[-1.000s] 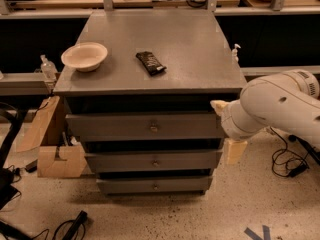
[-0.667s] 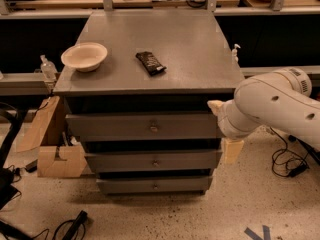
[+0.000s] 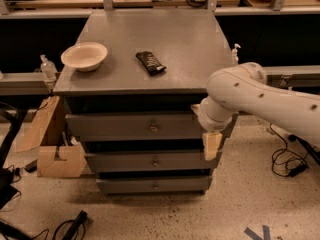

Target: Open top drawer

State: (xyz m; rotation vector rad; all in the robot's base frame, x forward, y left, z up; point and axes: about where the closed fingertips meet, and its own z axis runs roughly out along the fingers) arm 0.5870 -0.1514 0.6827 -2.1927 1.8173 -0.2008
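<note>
Top drawer (image 3: 125,127), widest and tallest of three flat grey drawer fronts, sits directly under the tabletop (image 3: 165,31) of the grey cabinet, with a dark gap between its upper edge and the tabletop's front lip. Front panel faces the camera; long axis runs left-right, level. Small round metal knob (image 3: 153,128) at panel centre, pointing out toward the camera. Right end of the panel is covered by the robot.

Below it is the medium-width grey drawer front (image 3: 152,161) with its own knob, then the narrowest grey drawer front (image 3: 154,185) at floor level. All three are parallel, stepped narrower downward.

Gripper (image 3: 212,146), tan, wedge-shaped, hangs pointing down at the cabinet's front right corner, just beside the right end of the top drawer and well apart from the knob. It is spread wide open. White perforated robot arm (image 3: 265,96) comes in from the right edge, with its wrist against the corner under the tabletop lip.

On the tabletop: round cream bowl (image 3: 84,56) near the left front, upright; dark rectangular snack bar (image 3: 150,62) right of it, lying flat, angled diagonally. The two are apart.

Brown cardboard box (image 3: 56,160) on the speckled floor left of the cabinet, flap up. Small clear pump bottle (image 3: 47,66) on the rail at left. Black cables (image 3: 287,161) on the floor at right.
</note>
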